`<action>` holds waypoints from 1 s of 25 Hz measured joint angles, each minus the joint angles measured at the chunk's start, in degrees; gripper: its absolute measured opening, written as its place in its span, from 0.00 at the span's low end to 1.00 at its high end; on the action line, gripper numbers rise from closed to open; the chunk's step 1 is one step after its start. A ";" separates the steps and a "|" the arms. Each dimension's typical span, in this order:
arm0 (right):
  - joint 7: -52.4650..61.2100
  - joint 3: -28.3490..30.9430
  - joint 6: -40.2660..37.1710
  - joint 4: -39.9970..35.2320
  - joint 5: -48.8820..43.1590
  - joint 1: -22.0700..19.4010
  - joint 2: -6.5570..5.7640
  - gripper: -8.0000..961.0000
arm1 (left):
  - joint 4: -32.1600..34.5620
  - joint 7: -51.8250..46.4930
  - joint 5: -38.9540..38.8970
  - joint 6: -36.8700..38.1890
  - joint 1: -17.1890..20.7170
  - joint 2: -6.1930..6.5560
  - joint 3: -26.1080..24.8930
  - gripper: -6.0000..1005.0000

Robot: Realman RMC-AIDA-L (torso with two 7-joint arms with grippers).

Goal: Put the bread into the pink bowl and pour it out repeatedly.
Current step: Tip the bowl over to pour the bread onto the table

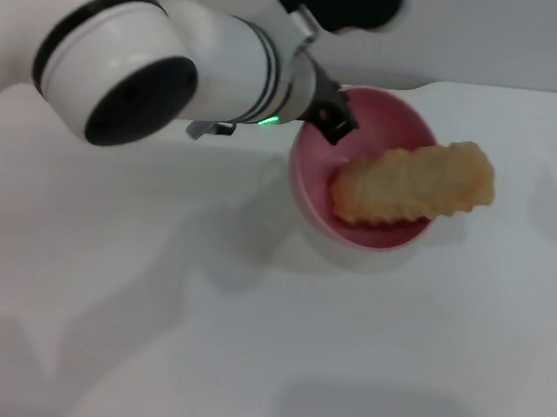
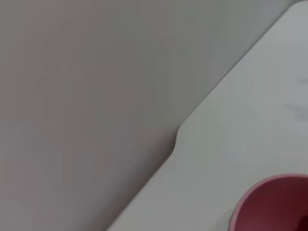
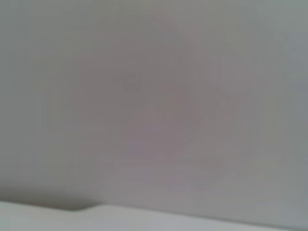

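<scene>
the left gripper (image 1: 331,117) reaches in from the robot's left side, at the end of a thick white arm with black bands and a small green light near the wrist. its dark fingers (image 1: 334,124) sit right at the far-left rim of the pink bowl (image 1: 368,128) and look clamped on that rim, one finger reaching over into the bowl. the bowl is tipped, with its opening turned up toward the head camera so that the inner wall shows, and it casts a soft shadow on the white surface (image 1: 243,345) just beneath it. the bread (image 1: 414,183) lies across the lower part of the bowl's mouth, plain tan and ridged along its edges, with one end inside the bowl and the other end sticking out well past the rim on the robot's right. whether the bowl touches the surface or hangs just above it i cannot tell. from the left wrist camera only a curved part of the pink bowl (image 2: 274,204) shows, beside the pale surface (image 2: 240,125) and its notched edge against a grey wall. the right arm is nowhere to be seen from the head view, and its wrist camera shows only blank grey wall with a pale strip of surface (image 3: 144,219) along one edge.
</scene>
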 joint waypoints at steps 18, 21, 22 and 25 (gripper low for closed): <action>0.52 -0.86 2.99 2.17 0.16 -1.74 0.04 0.65 | -3.42 8.97 7.60 25.06 0.91 -0.07 14.08 0.11; 0.64 -1.06 3.03 2.49 0.17 -1.63 0.04 0.65 | -5.10 8.97 10.05 30.53 1.93 -0.07 14.51 0.11; 0.66 -1.10 3.04 2.56 0.18 -1.62 0.04 0.65 | -5.80 8.97 10.87 32.60 2.27 -0.07 14.62 0.11; 0.85 -1.46 3.37 2.69 0.19 -1.62 0.04 0.64 | -7.81 8.92 12.85 37.30 2.88 -0.07 14.53 0.11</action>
